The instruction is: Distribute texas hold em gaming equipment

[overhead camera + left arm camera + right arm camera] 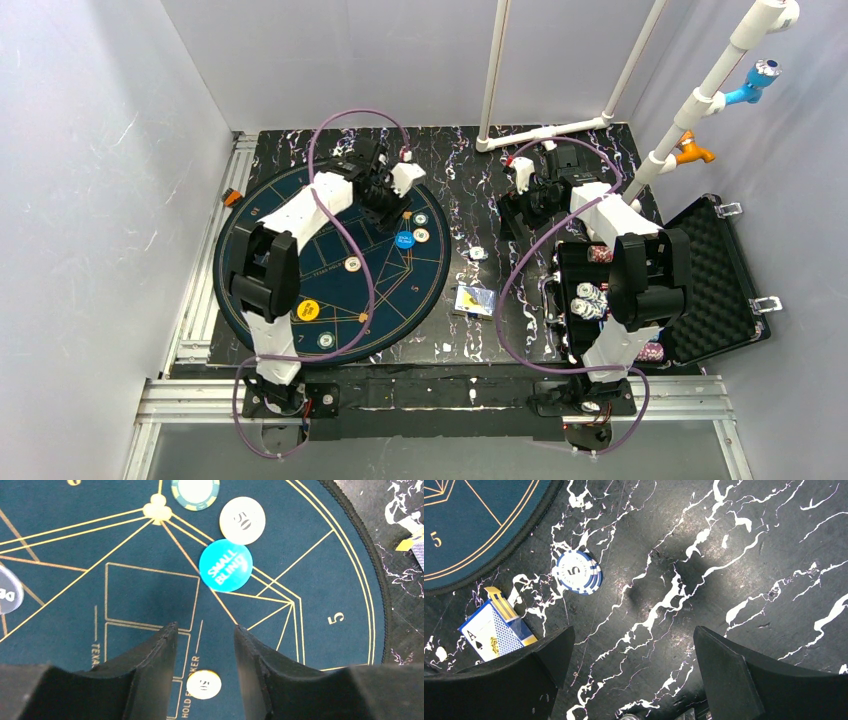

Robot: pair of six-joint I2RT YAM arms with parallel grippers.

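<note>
Left gripper [205,626] part-spread and empty, pale 50 chip [203,684] lying beneath the gap. Right gripper [633,630] wide apart, blue-striped 5 chip [576,571] ahead-left

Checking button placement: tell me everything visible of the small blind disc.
The small blind disc is a flat, round, plastic-looking button, bright teal-blue, with SMALL BLIND in white letters. It lies face up on the dark-blue mat, across gold lines. Its rim meets a white 50 chip; overlap is unclear. The left gripper hovers short of it, jaws apart, not touching.
</note>
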